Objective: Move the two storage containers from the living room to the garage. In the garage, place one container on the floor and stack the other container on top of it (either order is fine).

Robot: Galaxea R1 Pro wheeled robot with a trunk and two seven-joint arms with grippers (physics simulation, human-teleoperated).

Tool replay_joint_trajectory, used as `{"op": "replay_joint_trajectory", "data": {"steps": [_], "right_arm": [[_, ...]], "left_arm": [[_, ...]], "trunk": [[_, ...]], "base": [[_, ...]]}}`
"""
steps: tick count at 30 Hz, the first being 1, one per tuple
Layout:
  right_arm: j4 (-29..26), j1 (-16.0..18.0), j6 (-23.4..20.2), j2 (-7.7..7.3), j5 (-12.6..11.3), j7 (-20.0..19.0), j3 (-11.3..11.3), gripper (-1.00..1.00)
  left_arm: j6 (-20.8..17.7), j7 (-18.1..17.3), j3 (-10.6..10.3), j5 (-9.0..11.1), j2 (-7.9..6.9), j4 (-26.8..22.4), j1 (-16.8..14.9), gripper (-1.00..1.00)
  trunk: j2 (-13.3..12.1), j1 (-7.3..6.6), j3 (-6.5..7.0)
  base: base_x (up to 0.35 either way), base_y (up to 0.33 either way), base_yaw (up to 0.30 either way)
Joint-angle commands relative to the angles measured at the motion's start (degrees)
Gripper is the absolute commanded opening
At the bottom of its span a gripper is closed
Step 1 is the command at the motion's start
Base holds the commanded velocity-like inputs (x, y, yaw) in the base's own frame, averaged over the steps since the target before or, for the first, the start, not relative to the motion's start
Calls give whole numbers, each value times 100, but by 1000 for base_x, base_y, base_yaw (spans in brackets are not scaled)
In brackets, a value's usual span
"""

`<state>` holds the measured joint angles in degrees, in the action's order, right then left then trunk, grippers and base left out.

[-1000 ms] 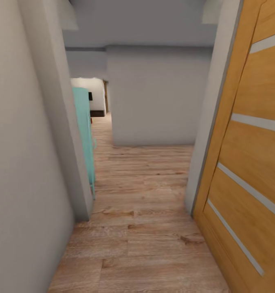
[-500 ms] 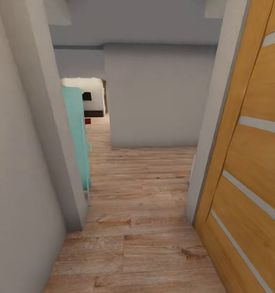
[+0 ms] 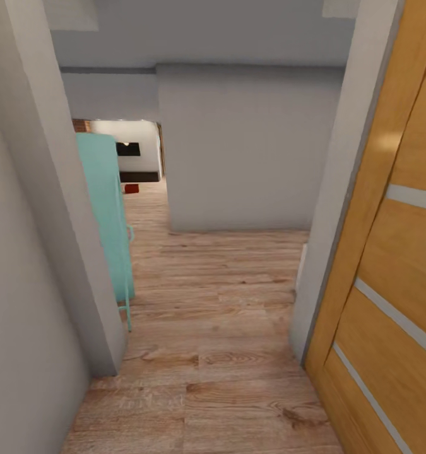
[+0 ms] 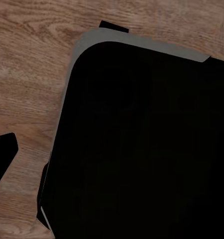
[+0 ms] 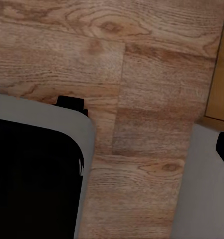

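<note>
I am in a narrow passage with a light wood plank floor point(image 3: 219, 302). Far ahead, through an opening at the left, a small orange-red thing point(image 3: 132, 188) sits on the floor of a further room; it is too small to tell whether it is a storage container. A strip of red brick point(image 3: 81, 125) and a dark screen point(image 3: 128, 149) show in that room. Both wrist views look down at plank flooring and my black, grey-rimmed base point(image 4: 142, 149) point(image 5: 32, 179).
An open wooden door point(image 3: 389, 252) with pale stripes stands close on my right. A grey wall corner point(image 3: 61, 221) stands close on my left, with a teal piece of furniture point(image 3: 105, 208) behind it. A grey wall point(image 3: 244, 151) blocks the way straight ahead.
The whole head view has shifted as I roll forward: door and left wall corner loom closer, and more of the far room, with the small red thing and the brick, has come into sight.
</note>
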<state>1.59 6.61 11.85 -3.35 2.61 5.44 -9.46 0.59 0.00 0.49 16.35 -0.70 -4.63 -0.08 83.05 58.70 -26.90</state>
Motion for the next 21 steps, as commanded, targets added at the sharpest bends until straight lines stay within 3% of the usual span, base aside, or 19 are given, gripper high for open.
{"op": "replay_joint_trajectory", "data": {"steps": [1,21], "right_arm": [[17,7,23,1,28,29,-29,100],[17,7,23,-4,5,37,-35,100]], "left_arm": [[5,0,3,25,2,-3,-1,100],[-6,8,4,26,9,-3,-1,100]], "trunk": [[2,3,-5],[2,3,-5]], "base": [[324,-2,0],[324,0,0]]}}
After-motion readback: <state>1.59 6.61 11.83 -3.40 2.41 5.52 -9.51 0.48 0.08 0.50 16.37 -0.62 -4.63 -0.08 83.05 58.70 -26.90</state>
